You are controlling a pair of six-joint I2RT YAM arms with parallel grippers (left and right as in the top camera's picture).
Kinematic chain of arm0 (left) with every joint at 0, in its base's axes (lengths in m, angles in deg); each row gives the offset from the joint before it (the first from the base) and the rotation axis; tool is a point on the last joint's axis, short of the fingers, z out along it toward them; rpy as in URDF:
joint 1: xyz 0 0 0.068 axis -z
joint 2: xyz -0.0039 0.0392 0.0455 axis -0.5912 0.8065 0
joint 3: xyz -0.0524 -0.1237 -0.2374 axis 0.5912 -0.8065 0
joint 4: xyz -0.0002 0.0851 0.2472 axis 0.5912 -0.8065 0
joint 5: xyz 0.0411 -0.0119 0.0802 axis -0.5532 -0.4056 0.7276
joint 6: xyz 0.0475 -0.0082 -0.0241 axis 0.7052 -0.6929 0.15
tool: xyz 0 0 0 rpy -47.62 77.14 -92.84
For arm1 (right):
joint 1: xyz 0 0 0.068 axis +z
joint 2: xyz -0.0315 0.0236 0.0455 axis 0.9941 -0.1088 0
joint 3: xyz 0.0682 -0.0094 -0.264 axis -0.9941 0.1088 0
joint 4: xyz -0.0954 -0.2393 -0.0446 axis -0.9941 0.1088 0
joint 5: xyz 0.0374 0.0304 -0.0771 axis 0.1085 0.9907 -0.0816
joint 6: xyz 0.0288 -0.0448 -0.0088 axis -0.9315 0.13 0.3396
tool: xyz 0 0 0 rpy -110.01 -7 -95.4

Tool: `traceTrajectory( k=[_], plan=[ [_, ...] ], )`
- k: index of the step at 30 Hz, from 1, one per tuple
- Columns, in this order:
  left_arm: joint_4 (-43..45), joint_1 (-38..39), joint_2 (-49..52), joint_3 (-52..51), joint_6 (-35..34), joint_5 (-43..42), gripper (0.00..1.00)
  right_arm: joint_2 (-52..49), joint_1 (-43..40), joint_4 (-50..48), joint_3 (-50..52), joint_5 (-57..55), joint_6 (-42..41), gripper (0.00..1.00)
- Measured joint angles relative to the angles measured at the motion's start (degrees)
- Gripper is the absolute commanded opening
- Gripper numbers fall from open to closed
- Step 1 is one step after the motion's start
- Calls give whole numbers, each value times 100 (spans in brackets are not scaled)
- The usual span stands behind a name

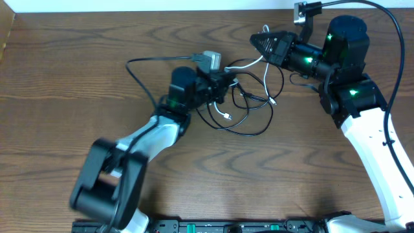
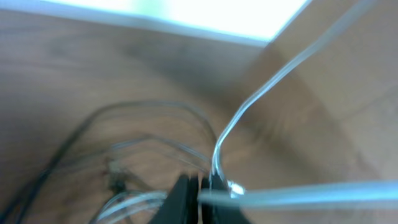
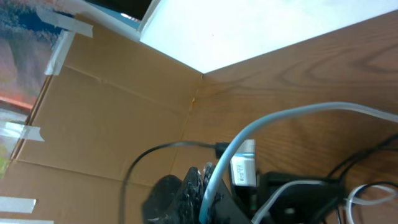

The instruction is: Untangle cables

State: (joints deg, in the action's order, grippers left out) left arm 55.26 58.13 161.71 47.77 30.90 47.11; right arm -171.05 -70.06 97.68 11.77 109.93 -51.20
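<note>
Brown wood-grain table (image 1: 71, 97), matte and bare. A white wall strip (image 1: 162, 5) ran along the edge behind the cable tangle (image 1: 249, 120). A cardboard panel (image 3: 93, 118) with tape strips (image 3: 59, 40) stood upright at the table edge, well left of the tangle. The tangle lay on the far half of the table, between the two arms.

Open wood lay left of the tangle and in front of it. There was less room behind it, where the table edge was near.

Black cables (image 1: 255, 129) looped loosely on the wood, and the left arm's own cable looped out left of the tangle. The white cable (image 1: 249, 63) rose off the tangle's far side.

The left fingers (image 2: 200, 186) were clamped on the white cable, which bent sharply up and away from them. The left arm (image 1: 149, 133) came in from the tangle's near-left.

The right fingers (image 3: 202, 186) were together. The white cable arced down into them and looked pinched, though the contact itself was hard to see. The right arm (image 1: 343, 71) crowded the tangle's right side, with a thick black arm cable (image 1: 396, 39) arching over it.

The left wrist view was blurred.
</note>
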Motion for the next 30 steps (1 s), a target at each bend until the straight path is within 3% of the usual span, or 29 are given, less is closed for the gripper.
traceTrajectory(
  k=[4, 8, 16, 30],
  plan=[
    [-1696, -162, -791, -17, 72, 527, 8, 0, -85, 35, 0, -26, 46, 1],
    [-2647, -181, -1508, -24, 317, 1220, 7, 0, -98, 271, 0, -179, 234, 1],
    [-2708, -181, -2879, -11, 503, 1860, 7, 0, -105, 1193, 0, -592, 739, 1],
    [-1947, -181, -4395, 0, -83, 1521, 8, -153, -103, 1729, -2, -1021, 1261, 1]
  ],
)
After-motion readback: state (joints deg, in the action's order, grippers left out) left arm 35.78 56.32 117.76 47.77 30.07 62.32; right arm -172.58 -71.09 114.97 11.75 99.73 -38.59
